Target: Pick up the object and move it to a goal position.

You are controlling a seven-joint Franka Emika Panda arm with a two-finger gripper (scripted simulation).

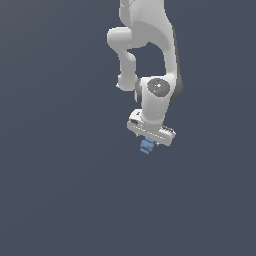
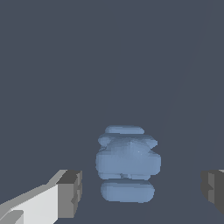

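The surface (image 1: 55, 200) is plain dark grey-blue and fills the whole scene; no walls or edges show. One white arm (image 1: 150, 45) hangs down over it. One blue object (image 1: 146, 147) with stacked lobes is just under the gripper (image 1: 150, 141). In the wrist view the fingers (image 2: 70, 194) stand wide, each apart from the object (image 2: 127, 162) between them.

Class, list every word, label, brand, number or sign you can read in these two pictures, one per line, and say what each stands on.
None: no readable text in either view.
The blue object is plain, with no label.
The claw and its fingers carry no marks.
The arm bears no brand; a tiny green dot on its wrist joint is no letter or number.
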